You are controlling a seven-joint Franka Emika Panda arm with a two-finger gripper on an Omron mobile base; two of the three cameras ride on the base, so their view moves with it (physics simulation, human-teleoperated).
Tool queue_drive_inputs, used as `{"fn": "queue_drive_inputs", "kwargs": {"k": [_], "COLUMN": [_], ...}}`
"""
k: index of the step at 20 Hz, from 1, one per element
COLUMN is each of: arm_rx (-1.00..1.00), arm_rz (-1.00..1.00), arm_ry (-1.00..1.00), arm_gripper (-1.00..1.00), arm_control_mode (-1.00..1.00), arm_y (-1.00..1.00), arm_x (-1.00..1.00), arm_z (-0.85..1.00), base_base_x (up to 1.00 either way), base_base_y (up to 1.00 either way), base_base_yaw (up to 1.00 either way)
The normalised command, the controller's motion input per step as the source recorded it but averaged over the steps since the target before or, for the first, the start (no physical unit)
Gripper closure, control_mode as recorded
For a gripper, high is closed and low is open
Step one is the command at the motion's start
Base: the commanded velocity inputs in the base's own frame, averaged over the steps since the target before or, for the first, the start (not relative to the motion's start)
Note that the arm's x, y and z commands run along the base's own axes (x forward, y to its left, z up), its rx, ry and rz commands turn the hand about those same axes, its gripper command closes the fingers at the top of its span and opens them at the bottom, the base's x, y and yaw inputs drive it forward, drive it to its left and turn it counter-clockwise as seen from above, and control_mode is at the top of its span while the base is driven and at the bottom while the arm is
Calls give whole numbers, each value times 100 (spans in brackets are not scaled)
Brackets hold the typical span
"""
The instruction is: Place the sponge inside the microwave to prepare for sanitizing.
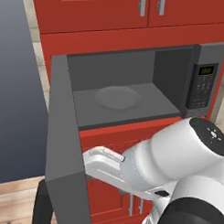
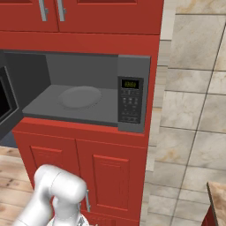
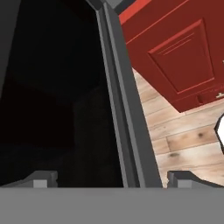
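Gripper (image 3: 111, 179) wide open, nothing between the fingertips (image 3: 41, 178), straddling the edge of the open microwave door (image 3: 127, 131); dark window pane on one side, wood floor (image 3: 183, 144) on the other. White arm (image 1: 175, 166) low in front of the lower red cabinets (image 2: 106, 176), hand reaching toward the swung-out door. Door (image 1: 64, 147) hinged at left, standing open toward the robot, edge-on in left base view. Microwave (image 2: 132, 66) built in between red cabinets, long axis running left-right, opening facing the robot. Round grey turntable (image 1: 118, 97) centred on cavity floor, bare. Keypad panel (image 2: 130, 100) with green display on right of cavity. Upper cabinets (image 1: 128, 8) with metal handles above. Tiled wall (image 2: 194, 110) to the right. Sponge location: cannot tell.
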Motion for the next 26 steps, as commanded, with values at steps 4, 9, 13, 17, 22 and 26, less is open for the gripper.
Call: {"fn": "queue_drive_inputs", "kwargs": {"k": [4, 9, 13, 17, 22, 26], "arm_rx": [0, 7, 23, 18, -9, -46], "arm_rz": [-21, -3, 0, 0, 0, 0], "arm_ry": [-18, -8, 0, 2, -1, -26], "arm_gripper": [-100, -100, -100, -100, -100, -100], "arm_control_mode": [-100, -100, -100, -100, -100, -100], "arm_y": [27, 4, -12, -60, -75, -97], "arm_x": [0, 2, 18, 3, -1, -31], "arm_z": [-54, -38, -16, 3, 15, 68], "base_base_x": [0, 0, 0, 0, 0, 0], "base_base_y": [0, 0, 0, 0, 0, 0], "base_base_yaw": [0, 0, 0, 0, 0, 0]}}
